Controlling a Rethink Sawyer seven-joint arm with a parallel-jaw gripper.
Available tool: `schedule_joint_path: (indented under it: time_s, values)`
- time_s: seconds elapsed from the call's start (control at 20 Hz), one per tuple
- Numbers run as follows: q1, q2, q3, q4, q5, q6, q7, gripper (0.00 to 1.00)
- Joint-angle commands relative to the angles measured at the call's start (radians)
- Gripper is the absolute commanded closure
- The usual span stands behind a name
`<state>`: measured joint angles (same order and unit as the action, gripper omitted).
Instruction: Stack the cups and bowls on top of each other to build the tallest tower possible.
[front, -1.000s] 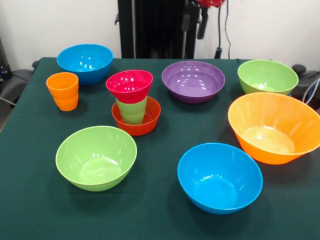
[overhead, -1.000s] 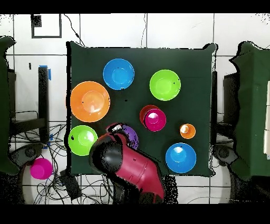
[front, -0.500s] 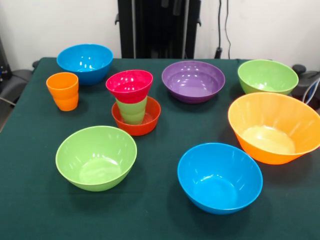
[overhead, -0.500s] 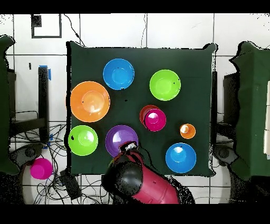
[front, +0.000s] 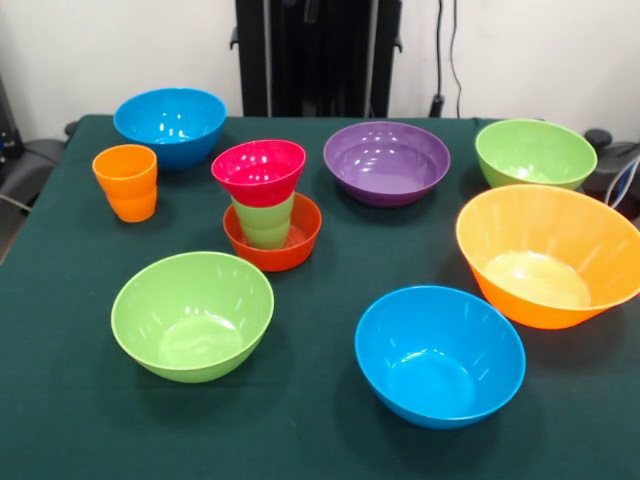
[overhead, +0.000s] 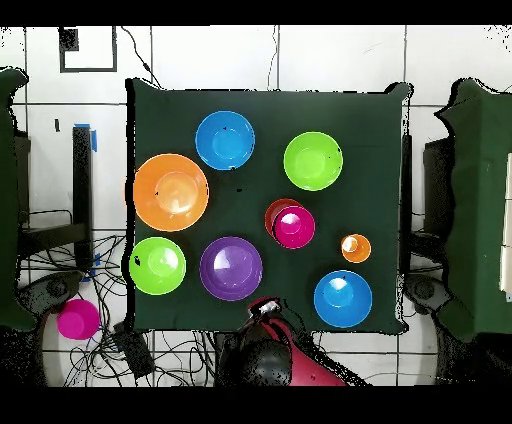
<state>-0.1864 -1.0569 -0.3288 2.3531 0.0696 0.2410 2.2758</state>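
While the red arm sits off the table's edge, a three-piece tower stands on the green cloth.

Landmark is that tower: a red-orange bowl at the base, the light green cup upright inside it, a pink bowl seated on the cup's rim. Just beside it sits the purple bowl; the orange cup stands alone on the other side, a blue bowl behind that. Nearer the camera lie a lime bowl and second blue bowl. Well apart are the very large orange bowl and another lime bowl. Gripper shows overhead only; whether its jaws are parted or closed, I cannot tell.
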Motion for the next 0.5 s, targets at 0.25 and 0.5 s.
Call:
schedule_joint_path:
  time_s: [0.25, 0.5]
  values:
    - [-0.043, 0.352, 0.220, 0.107, -0.193, -0.493, 0.140, 0.00]
    - [-0.003, 0.515, 0.179, 0.040, -0.212, -0.608, 0.159, 0.00]
